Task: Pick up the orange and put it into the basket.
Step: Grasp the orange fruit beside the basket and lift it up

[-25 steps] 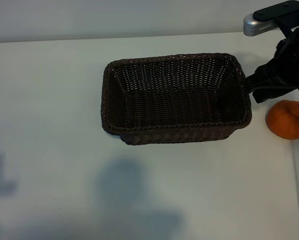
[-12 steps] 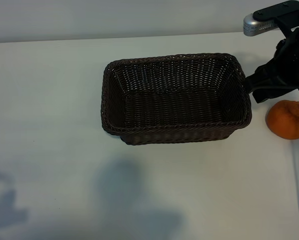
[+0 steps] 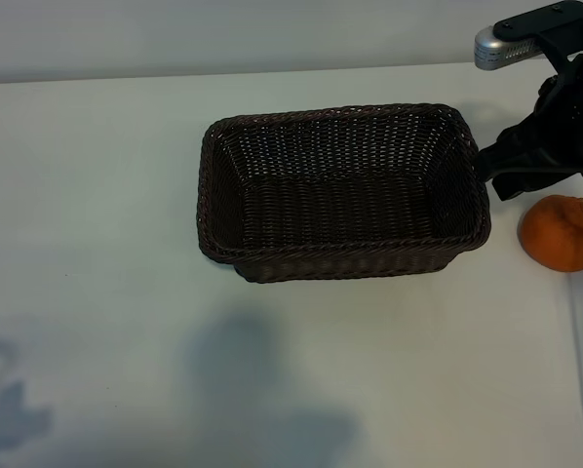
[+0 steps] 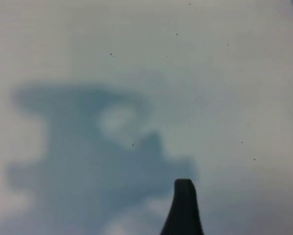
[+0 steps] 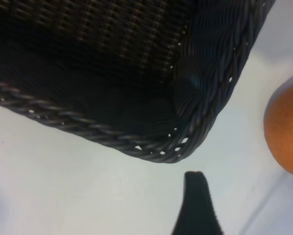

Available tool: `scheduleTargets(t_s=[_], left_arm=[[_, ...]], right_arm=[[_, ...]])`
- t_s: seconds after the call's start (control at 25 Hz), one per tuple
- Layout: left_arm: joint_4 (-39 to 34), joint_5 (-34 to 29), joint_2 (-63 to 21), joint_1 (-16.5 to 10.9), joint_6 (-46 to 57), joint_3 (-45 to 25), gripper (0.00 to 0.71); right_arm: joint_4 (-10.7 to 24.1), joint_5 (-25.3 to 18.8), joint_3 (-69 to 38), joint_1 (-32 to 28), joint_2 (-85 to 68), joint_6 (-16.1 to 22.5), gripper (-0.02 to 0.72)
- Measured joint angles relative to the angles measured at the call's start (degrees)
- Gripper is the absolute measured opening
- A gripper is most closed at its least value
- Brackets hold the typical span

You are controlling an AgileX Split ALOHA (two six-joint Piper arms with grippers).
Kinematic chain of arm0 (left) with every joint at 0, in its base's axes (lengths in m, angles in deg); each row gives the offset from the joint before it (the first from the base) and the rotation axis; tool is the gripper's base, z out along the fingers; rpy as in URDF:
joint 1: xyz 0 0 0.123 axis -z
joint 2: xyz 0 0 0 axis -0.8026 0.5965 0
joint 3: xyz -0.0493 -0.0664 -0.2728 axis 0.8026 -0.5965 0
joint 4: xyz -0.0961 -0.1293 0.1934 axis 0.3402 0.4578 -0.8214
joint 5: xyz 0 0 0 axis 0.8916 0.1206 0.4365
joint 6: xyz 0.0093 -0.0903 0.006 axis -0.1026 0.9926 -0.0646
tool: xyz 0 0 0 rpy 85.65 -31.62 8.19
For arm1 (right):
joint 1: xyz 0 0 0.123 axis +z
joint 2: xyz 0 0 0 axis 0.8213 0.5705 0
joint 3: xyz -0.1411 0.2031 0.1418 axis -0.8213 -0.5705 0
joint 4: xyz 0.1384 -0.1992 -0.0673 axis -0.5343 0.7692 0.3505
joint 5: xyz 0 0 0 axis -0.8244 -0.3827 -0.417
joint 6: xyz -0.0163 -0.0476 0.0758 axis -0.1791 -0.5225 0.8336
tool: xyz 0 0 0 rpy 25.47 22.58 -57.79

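The orange rests on the white table just right of the dark wicker basket, apart from it. My right gripper hovers behind the orange, beside the basket's right end, open and holding nothing. In the right wrist view one dark finger shows over bare table, near the basket's corner, with the orange off to one side. The left wrist view shows a single finger above bare table and its own shadow; that gripper is open with nothing in it and is outside the exterior view.
The basket holds nothing. A thin shadow line runs along the table's right side below the orange. The table's back edge meets a grey wall. Arm shadows lie on the front left of the table.
The shadow at the table's front left has shifted lower and changed shape. The right arm, the orange and the basket have not moved.
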Motion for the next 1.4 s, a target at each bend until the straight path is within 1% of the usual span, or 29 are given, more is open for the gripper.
scheduleTargets(t_s=[0.28,0.4,0.48,0.6,0.72,0.76,0.84,0.96,1.04,1.12,1.24,1.32,1.4], left_arm=[[0.0,0.0,-1.61,0.0,0.0,-0.02,0.592],[0.0,0.0,-5.53,0.08,0.0,-0.02,0.592],[-0.01,0.0,-9.43,0.68,-0.05,-0.02,0.592],[-0.58,-0.15,-13.39,2.84,-0.17,-0.07,0.592],[-1.92,-0.24,-13.52,5.68,-0.25,-0.07,0.592],[-2.34,-0.24,-13.54,7.02,-0.25,-0.07,0.592],[-2.89,-0.24,-13.59,9.8,-0.25,-0.07,0.592],[-3.28,-0.24,-13.59,13.59,-0.25,-0.07,0.592],[-3.28,-0.24,-13.59,15.62,-0.25,-0.07,0.592],[-3.41,-0.24,-13.59,17.05,-0.25,-0.07,0.592],[-3.57,-0.24,-13.59,17.54,-0.25,-0.07,0.592],[-3.64,-0.24,-13.59,17.61,-0.25,-0.07,0.592],[-3.69,-0.24,-13.59,17.61,-0.25,-0.07,0.592]], right_arm=[[0.0,0.75,0.0,0.0,0.0,0.06,0.495],[0.06,1.07,0.0,0.0,0.0,0.27,0.495],[0.17,1.33,0.0,0.0,0.0,0.34,0.495],[0.45,1.91,0.0,0.0,0.0,0.75,0.495],[1.74,2.59,0.0,0.0,0.0,2.77,0.495],[2.95,2.78,0.0,0.0,0.0,3.77,0.495],[6.5,3.18,0.0,0.0,0.0,7.0,0.495],[13.26,4.27,0.0,-0.15,0.0,12.27,0.495],[15.59,5.39,0.0,-0.94,0.19,14.24,0.495],[16.03,6.25,0.0,-2.58,0.84,14.97,0.495],[15.54,6.55,0.0,-6.23,2.92,15.16,0.495],[14.13,6.55,0.0,-8.92,4.53,14.77,0.495],[12.08,6.49,0.0,-10.92,5.86,13.31,0.495]])
